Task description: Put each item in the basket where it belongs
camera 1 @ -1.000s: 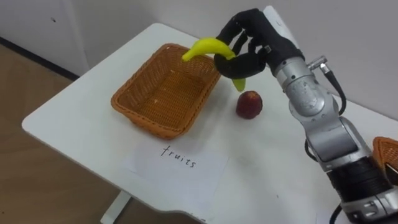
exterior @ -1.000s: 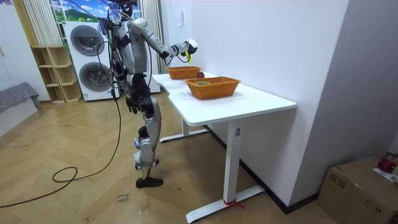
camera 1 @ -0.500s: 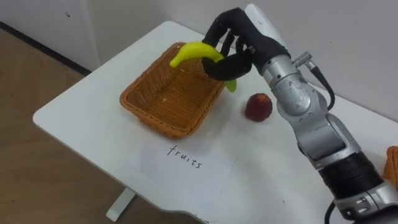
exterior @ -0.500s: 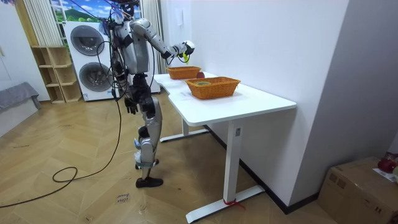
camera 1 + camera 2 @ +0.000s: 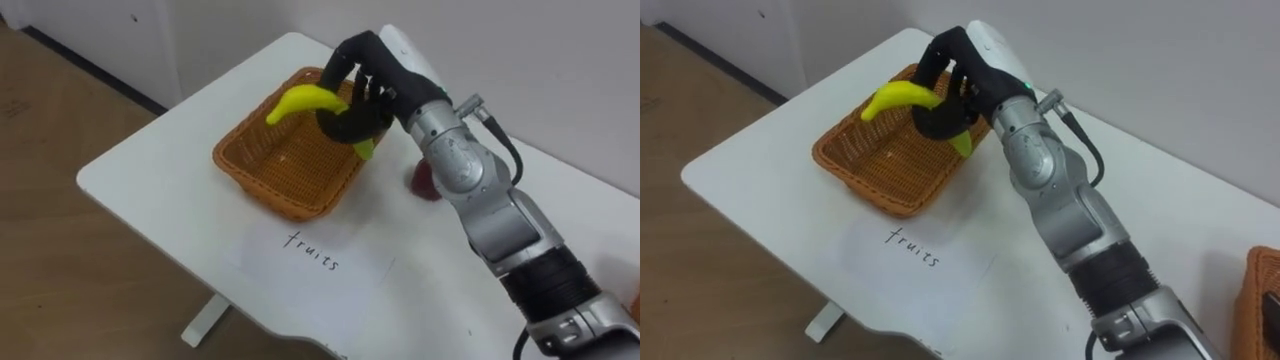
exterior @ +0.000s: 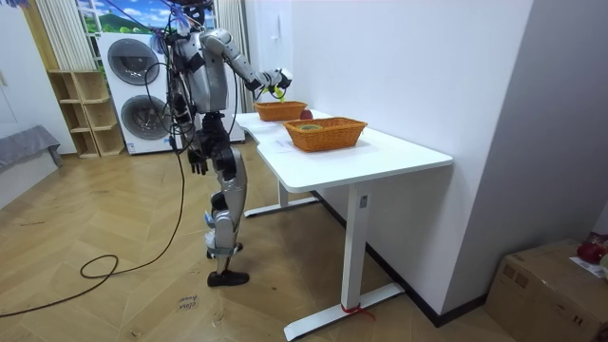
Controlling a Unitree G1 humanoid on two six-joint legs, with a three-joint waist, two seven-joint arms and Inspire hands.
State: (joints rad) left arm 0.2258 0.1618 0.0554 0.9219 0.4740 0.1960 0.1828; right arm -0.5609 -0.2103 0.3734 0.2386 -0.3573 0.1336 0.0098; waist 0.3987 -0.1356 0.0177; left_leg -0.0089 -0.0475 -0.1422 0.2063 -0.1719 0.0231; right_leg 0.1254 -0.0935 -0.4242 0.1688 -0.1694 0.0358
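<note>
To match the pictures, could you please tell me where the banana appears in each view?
Left eye view: banana in the right hand, over the basket, upper centre.
Right eye view: the same, upper left of centre.
Room view: a yellow speck at the raised hand, upper centre-left.
Shared landmark: the basket under it.

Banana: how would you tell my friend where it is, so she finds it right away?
Look at the white table, then the brown woven basket near its corner. Just above that basket the robot's right hand, black-fingered, is curled round the banana. It is the only yellow, curved thing; the apple beside the basket is round and red.
</note>
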